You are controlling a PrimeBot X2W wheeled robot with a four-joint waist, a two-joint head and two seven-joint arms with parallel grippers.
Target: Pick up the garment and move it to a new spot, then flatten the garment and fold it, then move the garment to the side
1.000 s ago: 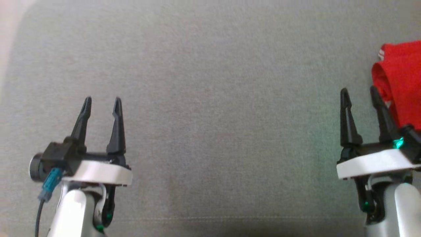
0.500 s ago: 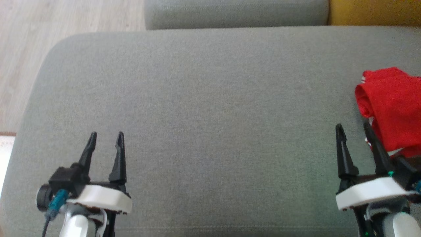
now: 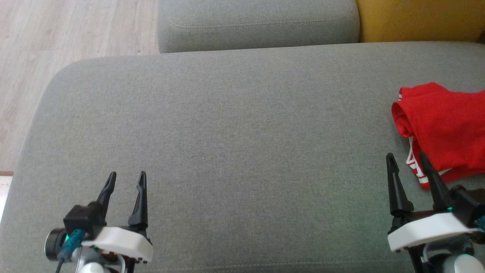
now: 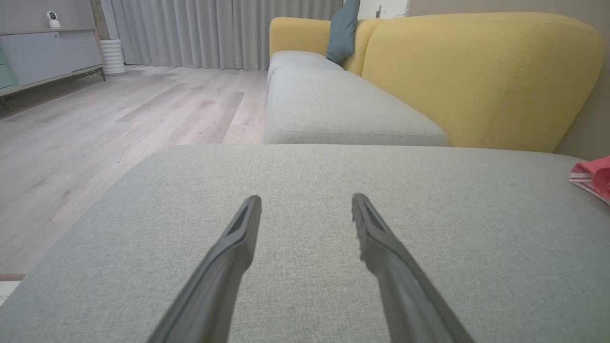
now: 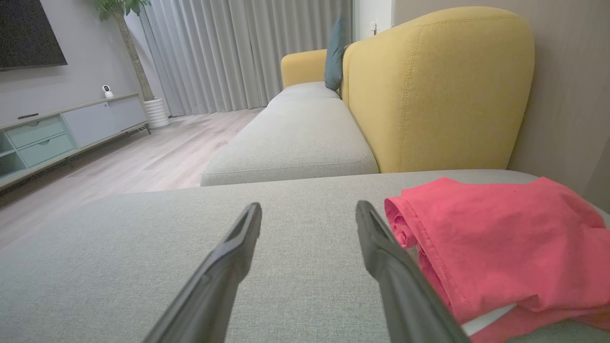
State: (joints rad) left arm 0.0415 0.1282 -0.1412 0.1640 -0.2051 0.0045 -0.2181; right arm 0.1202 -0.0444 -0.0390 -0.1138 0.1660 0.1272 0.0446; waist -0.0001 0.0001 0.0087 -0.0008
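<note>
Red garment (image 3: 443, 125) bunched up at the right end of the grey seat cushion (image 3: 227, 125), nothing gripped.

Fabric is seen folded over into a loose, rumpled bundle, with a rolled hem along its left side and a bit of white striped trim poking out at the near corner. Its right part is cut off by the edge of the head view, and it's rendered more pinkish in the right wrist view. The right gripper (image 3: 405, 155) is seen just beside that near corner, fingers spread wide and empty; whether the outer finger is touching cloth can't be told. The left gripper (image 3: 127, 173) is seen well apart at the cushion's left end, fingers also spread, nothing between them.
</note>
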